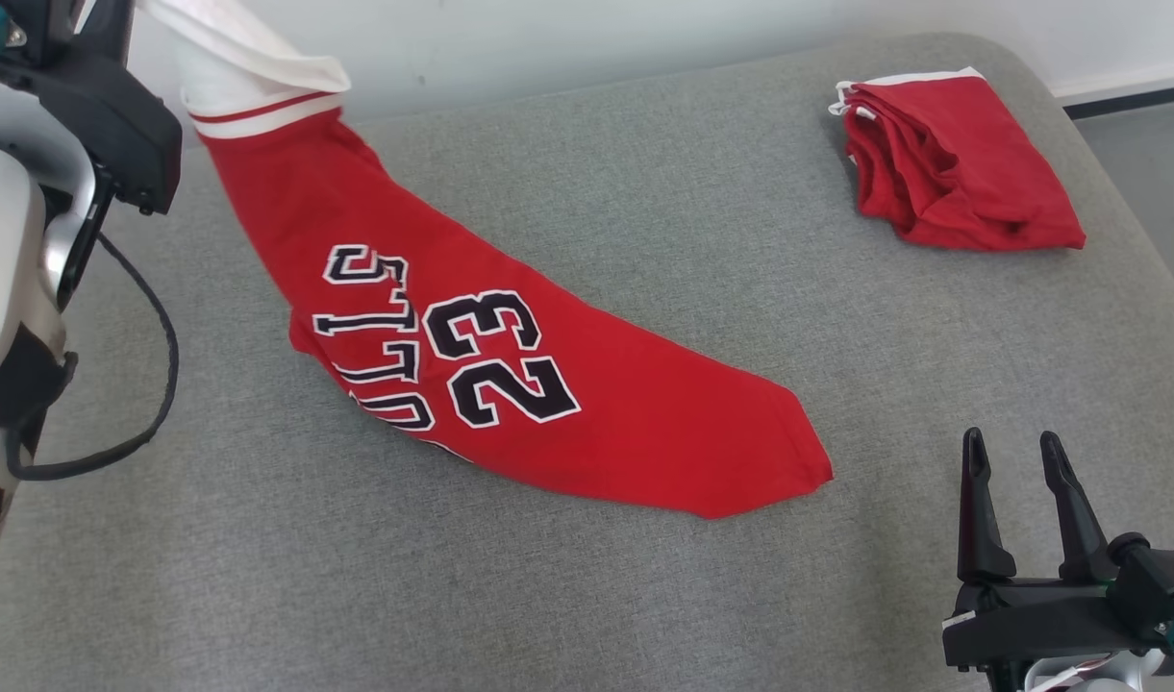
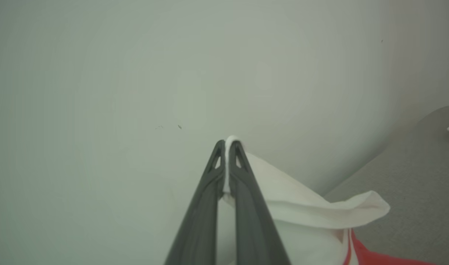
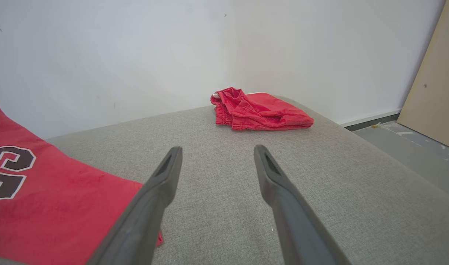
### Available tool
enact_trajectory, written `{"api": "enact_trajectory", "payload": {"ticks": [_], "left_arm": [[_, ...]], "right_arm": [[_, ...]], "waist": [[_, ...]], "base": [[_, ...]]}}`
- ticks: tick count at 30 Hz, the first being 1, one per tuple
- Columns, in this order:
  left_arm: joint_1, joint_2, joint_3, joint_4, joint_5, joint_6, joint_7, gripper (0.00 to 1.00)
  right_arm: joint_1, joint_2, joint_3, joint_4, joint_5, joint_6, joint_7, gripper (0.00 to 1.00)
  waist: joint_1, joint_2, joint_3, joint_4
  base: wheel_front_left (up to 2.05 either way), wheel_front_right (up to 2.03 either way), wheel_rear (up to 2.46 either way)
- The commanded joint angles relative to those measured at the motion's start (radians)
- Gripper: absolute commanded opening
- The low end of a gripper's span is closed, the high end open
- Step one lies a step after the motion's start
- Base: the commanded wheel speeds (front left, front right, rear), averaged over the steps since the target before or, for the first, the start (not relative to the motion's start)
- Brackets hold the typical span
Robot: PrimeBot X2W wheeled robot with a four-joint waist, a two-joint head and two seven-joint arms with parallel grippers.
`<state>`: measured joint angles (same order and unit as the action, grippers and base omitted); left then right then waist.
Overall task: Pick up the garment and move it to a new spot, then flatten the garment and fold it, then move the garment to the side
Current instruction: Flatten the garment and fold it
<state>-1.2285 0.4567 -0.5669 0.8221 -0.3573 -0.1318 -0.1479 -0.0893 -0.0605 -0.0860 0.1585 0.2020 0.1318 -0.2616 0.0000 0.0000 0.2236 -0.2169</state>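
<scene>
A red jersey (image 1: 510,384) with a black "23" and a white trimmed edge stretches from the upper left down across the grey cushion; its red cloth (image 3: 44,206) also fills the left of the right wrist view. My left gripper (image 2: 227,141) is shut on the jersey's white edge (image 2: 301,202), holding that end raised at the top left while the rest drapes on the surface. My right gripper (image 1: 1011,442) stands open at the lower right, a short way right of the jersey's lower corner, its fingers (image 3: 165,173) empty.
A second red garment (image 1: 952,163), folded, lies at the cushion's far right corner, folded garment (image 3: 259,110) ahead of my right gripper. The grey cushion (image 1: 740,240) ends at a white wall behind. Floor and a tan board (image 3: 434,84) lie to the right.
</scene>
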Motion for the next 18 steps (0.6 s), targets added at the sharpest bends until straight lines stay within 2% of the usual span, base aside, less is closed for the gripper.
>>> {"api": "enact_trajectory", "payload": {"ticks": [1,2,11,14,18], "left_arm": [[-0.007,-0.003,-0.002,0.019,-0.008,0.003,-0.016,0.53],[-0.001,-0.005,-0.005,0.034,-0.012,0.003,-0.022,1.0],[0.087,0.001,0.027,0.07,-0.057,0.011,-0.106,1.0],[0.15,-0.003,0.057,0.024,-0.078,0.029,-0.116,1.0],[0.282,0.001,0.121,-0.132,-0.087,0.066,-0.117,1.0]], "right_arm": [[-0.003,0.003,0.0,0.002,0.009,-0.002,-0.004,1.0],[-0.005,0.004,0.001,0.003,0.01,-0.002,-0.004,1.0],[0.018,0.002,-0.013,0.022,0.002,-0.002,-0.004,1.0],[0.037,-0.002,-0.018,0.021,-0.005,-0.002,-0.004,1.0],[0.058,-0.01,-0.018,0.023,-0.004,-0.002,-0.004,1.0]], "waist": [[0.0,0.0,0.005,-0.008],[0.0,0.0,0.006,-0.009],[0.0,0.0,-0.058,0.012],[0.0,0.0,-0.093,0.033],[0.0,0.0,-0.136,0.066]], "base": [[0.0,0.0,0.0],[0.0,0.0,0.0],[0.0,0.0,0.0],[0.0,0.0,0.0],[0.0,0.0,0.0]]}}
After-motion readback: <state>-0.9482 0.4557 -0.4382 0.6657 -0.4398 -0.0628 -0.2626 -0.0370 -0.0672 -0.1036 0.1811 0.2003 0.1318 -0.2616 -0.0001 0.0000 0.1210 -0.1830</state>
